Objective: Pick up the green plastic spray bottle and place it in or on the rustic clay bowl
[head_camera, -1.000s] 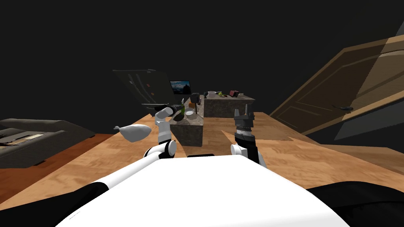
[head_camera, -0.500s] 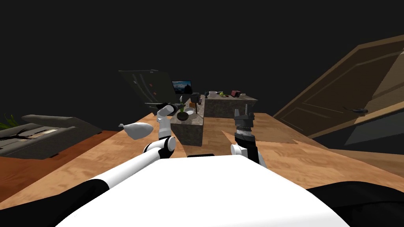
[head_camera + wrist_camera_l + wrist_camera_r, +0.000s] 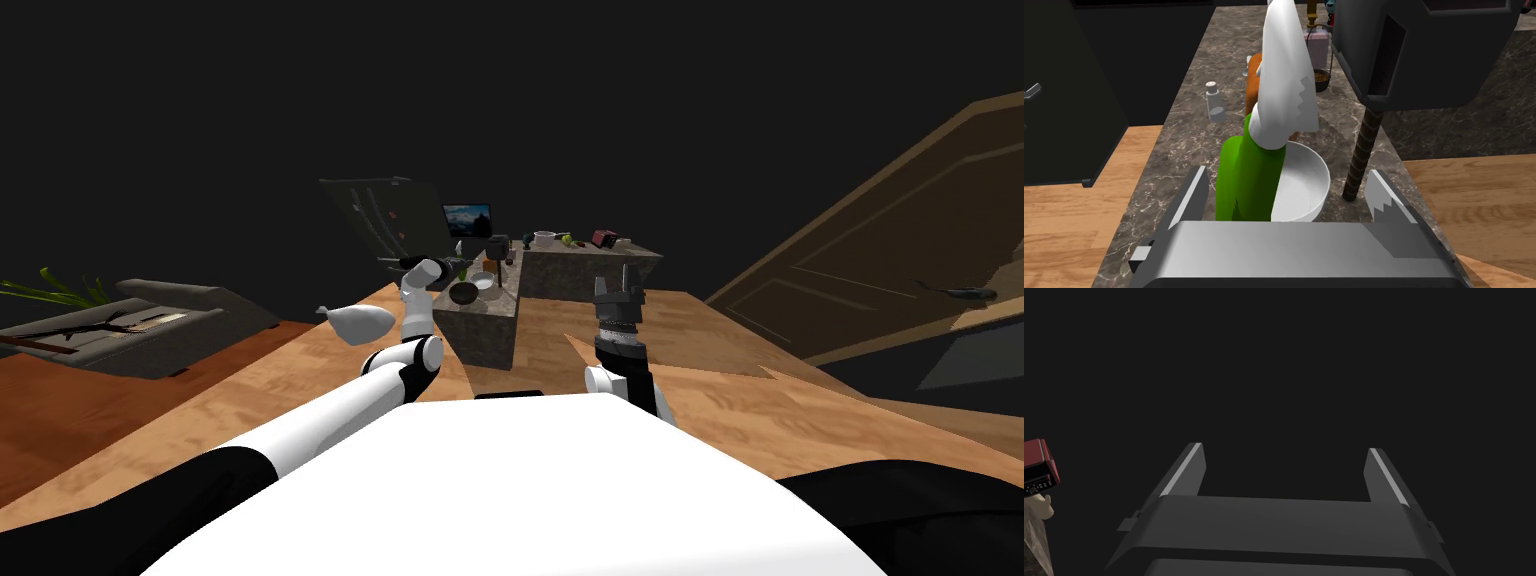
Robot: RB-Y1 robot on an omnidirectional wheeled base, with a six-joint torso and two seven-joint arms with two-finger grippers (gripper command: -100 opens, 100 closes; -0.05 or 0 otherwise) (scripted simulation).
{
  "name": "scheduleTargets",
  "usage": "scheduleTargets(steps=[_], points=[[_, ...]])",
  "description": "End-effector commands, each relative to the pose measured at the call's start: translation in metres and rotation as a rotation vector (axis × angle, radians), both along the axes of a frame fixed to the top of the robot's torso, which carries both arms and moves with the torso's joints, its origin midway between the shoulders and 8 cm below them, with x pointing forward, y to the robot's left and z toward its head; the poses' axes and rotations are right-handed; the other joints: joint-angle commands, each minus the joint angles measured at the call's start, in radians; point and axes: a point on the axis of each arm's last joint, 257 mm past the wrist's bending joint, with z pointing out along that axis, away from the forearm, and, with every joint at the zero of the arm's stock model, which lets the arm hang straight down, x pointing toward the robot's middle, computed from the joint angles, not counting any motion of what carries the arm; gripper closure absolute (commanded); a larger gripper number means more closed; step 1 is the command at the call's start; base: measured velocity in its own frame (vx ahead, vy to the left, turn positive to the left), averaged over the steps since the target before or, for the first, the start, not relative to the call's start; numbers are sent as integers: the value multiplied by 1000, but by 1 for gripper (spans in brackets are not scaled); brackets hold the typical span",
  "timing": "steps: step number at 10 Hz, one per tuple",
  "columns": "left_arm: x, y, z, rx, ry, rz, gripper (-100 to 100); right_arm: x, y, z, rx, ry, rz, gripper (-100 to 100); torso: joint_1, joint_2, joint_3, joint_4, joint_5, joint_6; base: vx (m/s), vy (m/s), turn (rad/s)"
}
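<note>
- Left gripper (image 3: 1286,171): released, fingers wide apart above the counter (image 3: 1184,130).
- Green bottle (image 3: 1246,185): between those fingers, just beside the white bowl (image 3: 1304,185); its base is hidden.
- Right gripper (image 3: 1284,448): released, well apart from that bowl.

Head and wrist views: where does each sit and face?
Head view: head-mounted, facing down-forward at the stone counter; left gripper, right gripper show.
Left wrist view: left hand, facing the green spray bottle between its open fingers.
Right wrist view: right hand, facing darkness; fingers open.
Shared: head and left wrist show the bottle.
</note>
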Motion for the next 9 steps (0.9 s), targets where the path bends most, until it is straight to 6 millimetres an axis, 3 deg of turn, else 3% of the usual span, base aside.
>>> scheduleTargets(steps=[1,2,3,5,6,7,8,9], points=[[4,-2,-9,-4,23,-8,-100,0,0,0,0,0,0,0,0,0,0,0,0,0,-6,-26,-4],[5,-2,-15,-7,36,-10,-100,0,0,0,0,0,0,0,2,-1,0,0,0,0,-3,0,-11],[14,-3,12,8,-11,-26,-100,0,0,0,0,0,0,0,3,-1,-1,-1,1,0,-21,-41,131],[16,-8,-8,-3,34,-36,-100,0,0,0,0,0,0,0,0,0,0,0,0,0,-18,-42,56],[25,-10,16,8,-4,-52,-100,0,0,0,0,0,0,0,1,0,0,0,0,1,-21,-59,129],[26,-13,0,-1,30,-59,-100,0,0,0,0,0,0,0,0,0,0,0,0,0,-19,-61,101],[34,-12,29,12,-17,-69,-100,0,0,0,0,0,0,0,0,0,0,0,0,0,-31,-72,160],[35,-16,18,5,9,-76,-100,0,0,0,0,0,0,0,-1,0,0,0,0,0,-30,-63,102]])
